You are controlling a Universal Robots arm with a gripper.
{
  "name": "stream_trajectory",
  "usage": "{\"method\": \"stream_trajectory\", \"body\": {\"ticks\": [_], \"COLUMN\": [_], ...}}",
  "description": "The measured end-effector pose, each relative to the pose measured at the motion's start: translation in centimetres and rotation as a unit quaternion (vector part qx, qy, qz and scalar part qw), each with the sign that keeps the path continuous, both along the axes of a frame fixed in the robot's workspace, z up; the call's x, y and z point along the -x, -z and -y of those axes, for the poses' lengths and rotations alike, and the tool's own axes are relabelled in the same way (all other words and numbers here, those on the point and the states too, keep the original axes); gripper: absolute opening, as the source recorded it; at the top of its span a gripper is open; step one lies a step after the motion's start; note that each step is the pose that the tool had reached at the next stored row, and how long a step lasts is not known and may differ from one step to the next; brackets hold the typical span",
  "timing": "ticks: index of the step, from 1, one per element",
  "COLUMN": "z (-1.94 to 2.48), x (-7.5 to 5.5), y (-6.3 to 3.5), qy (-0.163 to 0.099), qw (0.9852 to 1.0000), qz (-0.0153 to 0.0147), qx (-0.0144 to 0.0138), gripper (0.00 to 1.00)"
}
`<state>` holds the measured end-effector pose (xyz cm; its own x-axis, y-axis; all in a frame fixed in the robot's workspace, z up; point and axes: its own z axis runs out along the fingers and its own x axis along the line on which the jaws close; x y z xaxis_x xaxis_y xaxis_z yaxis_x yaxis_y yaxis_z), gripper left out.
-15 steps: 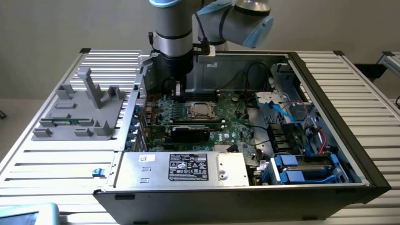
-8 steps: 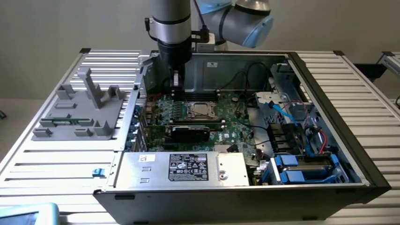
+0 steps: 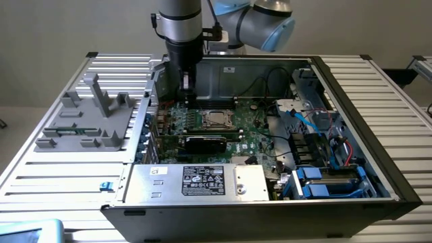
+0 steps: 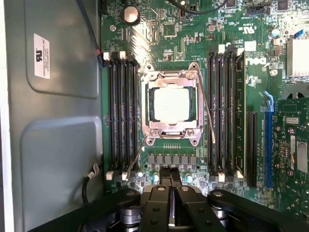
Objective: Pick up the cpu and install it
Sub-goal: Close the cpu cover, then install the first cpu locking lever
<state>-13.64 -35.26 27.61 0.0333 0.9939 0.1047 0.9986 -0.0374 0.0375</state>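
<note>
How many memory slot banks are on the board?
2. One bank lies between the socket and the grey case wall; the other bank, between the socket and the blue slot. More may be hidden.

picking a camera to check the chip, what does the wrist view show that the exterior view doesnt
Wrist view: the cpu close up, shiny top lying inside the socket frame, memory slots on both sides, the gripper shut.
Exterior view: the arm, the grey fixture at the exterior view's left, the power supply.
Both: the green motherboard with the socket frame mid-board.
</note>
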Motion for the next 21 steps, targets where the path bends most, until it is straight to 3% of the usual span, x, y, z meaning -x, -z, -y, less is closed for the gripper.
{"method": "stream_trajectory", "body": {"ticks": [8, 13, 17, 21], "z": [-0.17, -0.27, -0.34, -0.34], "x": [0.8, 0.9, 1.0, 1.0], "y": [-0.69, -1.04, -1.17, -1.18], "qy": [0.0, 0.0, 0.0, 0.0], "qw": [1.0, 0.9999, 0.9997, 0.9997], "qz": [0.0001, -0.0001, 0.0, -0.0002], "qx": [-0.006, -0.0166, -0.023, -0.0232], "gripper": [0.11, 0.11, 0.11, 0.11]}}
